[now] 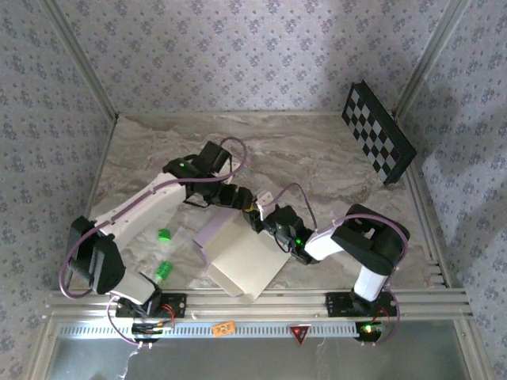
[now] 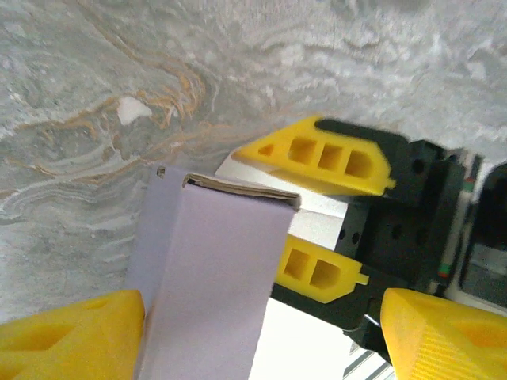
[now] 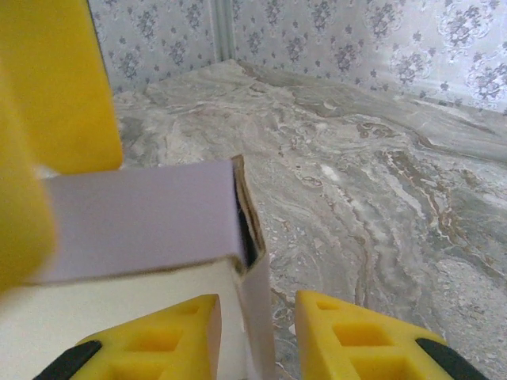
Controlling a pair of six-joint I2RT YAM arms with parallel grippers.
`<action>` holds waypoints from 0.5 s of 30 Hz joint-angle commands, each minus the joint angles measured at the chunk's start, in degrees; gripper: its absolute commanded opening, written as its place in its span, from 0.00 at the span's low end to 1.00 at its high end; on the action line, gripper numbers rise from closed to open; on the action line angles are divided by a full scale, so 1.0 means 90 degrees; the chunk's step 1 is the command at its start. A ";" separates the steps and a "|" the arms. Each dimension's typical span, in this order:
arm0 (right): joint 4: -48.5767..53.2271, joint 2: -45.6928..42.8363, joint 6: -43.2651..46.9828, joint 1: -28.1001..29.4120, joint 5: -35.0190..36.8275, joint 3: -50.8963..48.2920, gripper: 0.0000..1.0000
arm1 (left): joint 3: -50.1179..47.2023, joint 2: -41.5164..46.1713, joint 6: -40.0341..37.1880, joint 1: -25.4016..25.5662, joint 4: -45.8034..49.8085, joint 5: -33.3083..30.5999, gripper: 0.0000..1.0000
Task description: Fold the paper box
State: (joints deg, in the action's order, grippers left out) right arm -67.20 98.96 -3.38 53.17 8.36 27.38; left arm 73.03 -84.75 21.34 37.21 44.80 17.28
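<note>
The paper box stands half-formed at the table's near middle, cream inside, with a lavender wall on its left. Both grippers meet at its far corner. In the left wrist view an upright lavender wall rises between the wide-apart fingers of my left gripper, close to the left finger and far from the right one. My right gripper straddles a thin lavender side wall at the box corner, and its jaws are slightly apart with a gap on the right. From above, the left gripper and right gripper are nearly touching.
A black-and-white checkerboard panel leans against the far right wall. Two small green objects lie near the left arm's base. An aluminium rail runs along the near edge. Papered walls close in the marbled table.
</note>
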 commanded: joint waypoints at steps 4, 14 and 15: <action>0.0296 -0.0021 0.0237 -0.0058 -0.0418 0.0225 0.31 | -0.0036 0.0487 0.0158 -0.0592 -0.0279 0.0137 0.78; 0.0260 -0.0054 0.0252 -0.0124 -0.0461 0.0313 0.31 | -0.0392 0.0232 -0.0035 -0.1288 -0.0075 0.0117 0.69; 0.0249 -0.0059 0.0248 -0.0127 -0.0479 0.0326 0.31 | -0.0429 0.0174 -0.0052 -0.1293 -0.0090 0.0135 0.67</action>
State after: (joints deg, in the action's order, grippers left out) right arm -64.88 98.98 -1.98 52.38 4.84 28.77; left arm 70.11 -81.87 21.74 25.93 42.87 17.56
